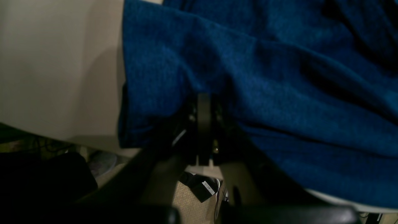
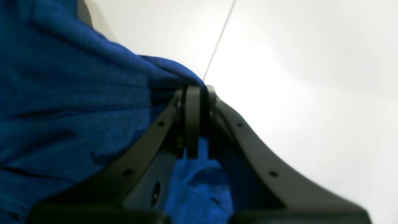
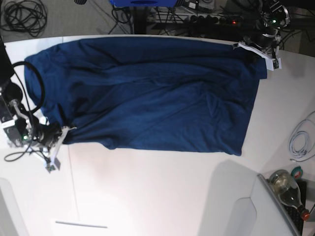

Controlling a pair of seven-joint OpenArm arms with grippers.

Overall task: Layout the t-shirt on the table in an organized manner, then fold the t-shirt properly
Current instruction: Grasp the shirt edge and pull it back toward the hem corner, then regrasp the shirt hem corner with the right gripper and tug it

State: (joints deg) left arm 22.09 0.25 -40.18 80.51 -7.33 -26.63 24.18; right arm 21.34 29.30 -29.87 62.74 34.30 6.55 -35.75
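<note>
The dark navy t-shirt [image 3: 147, 93] lies spread wide across the far half of the white table [image 3: 147, 196], with soft wrinkles. My left gripper [image 3: 256, 49] is at the shirt's far right corner by the table's back edge; in the left wrist view the gripper [image 1: 203, 102] is shut on a fold of the shirt [image 1: 248, 62]. My right gripper [image 3: 64, 130] is at the shirt's near left corner; in the right wrist view the gripper [image 2: 194, 93] is shut on the shirt's edge [image 2: 62, 93], just above the table [image 2: 295, 62].
A thin seam [image 2: 217, 40] runs across the table. A white cable [image 3: 300, 140] and a glass bottle [image 3: 288, 189] are at the right side. A white panel [image 3: 236, 216] stands at the front right. Cables [image 3: 24, 14] lie on the floor behind.
</note>
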